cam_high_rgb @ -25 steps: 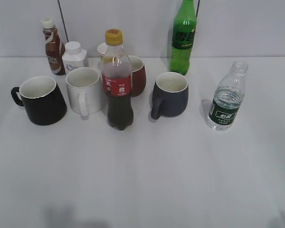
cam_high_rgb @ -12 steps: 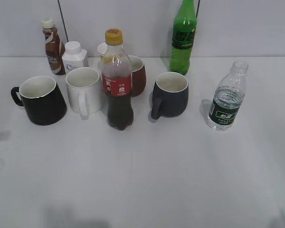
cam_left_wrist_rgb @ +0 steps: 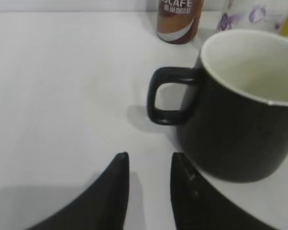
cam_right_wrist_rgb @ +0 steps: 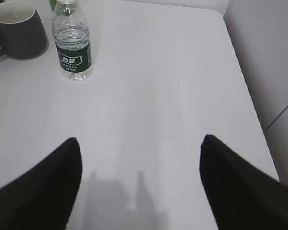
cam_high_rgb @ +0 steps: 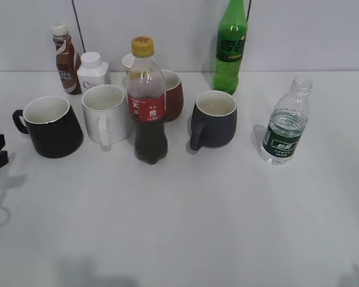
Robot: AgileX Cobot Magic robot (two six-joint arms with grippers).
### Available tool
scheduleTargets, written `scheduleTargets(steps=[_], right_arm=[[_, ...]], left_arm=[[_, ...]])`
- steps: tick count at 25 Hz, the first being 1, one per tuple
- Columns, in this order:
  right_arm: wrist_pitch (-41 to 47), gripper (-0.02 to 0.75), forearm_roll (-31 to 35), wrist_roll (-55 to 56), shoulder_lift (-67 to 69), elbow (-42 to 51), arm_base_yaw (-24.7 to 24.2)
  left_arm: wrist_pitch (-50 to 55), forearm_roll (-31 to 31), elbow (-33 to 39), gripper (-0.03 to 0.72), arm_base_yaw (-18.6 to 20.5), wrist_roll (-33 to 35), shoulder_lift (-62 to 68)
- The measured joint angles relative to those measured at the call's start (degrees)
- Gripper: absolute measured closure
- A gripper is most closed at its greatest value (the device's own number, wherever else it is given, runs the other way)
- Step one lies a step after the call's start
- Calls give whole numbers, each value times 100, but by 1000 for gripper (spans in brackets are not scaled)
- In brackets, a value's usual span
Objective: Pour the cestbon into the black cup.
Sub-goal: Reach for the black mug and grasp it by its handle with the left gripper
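Tools stood far apart. At nine o'clock the left tool (cam_left_wrist_rgb: 149, 167) hung narrowly parted and empty just short of the black cup (cam_high_rgb: 51, 126), whose handle (cam_left_wrist_rgb: 170, 96) faced it. Nearer three o'clock the water bottle (cam_high_rgb: 284, 122) stood upright and capless on the bench (cam_high_rgb: 185, 227), beside the grey mug (cam_high_rgb: 214, 119). The right tool (cam_right_wrist_rgb: 139, 148) was spread wide, grasping nothing, well short of the bottle. Best to grip the ribbed body below the neck, lift it level, then tilt slowly over the cup's rim.
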Motion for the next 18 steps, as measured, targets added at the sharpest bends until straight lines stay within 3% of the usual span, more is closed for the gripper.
scheduleTargets(steps=[5, 8, 11, 14, 18], right_arm=[[0, 149, 0, 0, 0, 0, 0], [0, 149, 0, 0, 0, 0, 0], [0, 149, 0, 0, 0, 0, 0], [0, 149, 0, 0, 0, 0, 0], [0, 149, 0, 0, 0, 0, 0]], left_arm=[[-183, 1948, -343, 454, 1132, -372, 321], [-310, 2690, -788, 433, 1435, -580, 607], [-561, 2920, -1068, 395, 1436, -515, 900], [-655, 2885, -1223, 356, 1225, 52, 1171], [-808, 2090, -1267, 330, 889, 649, 1408]])
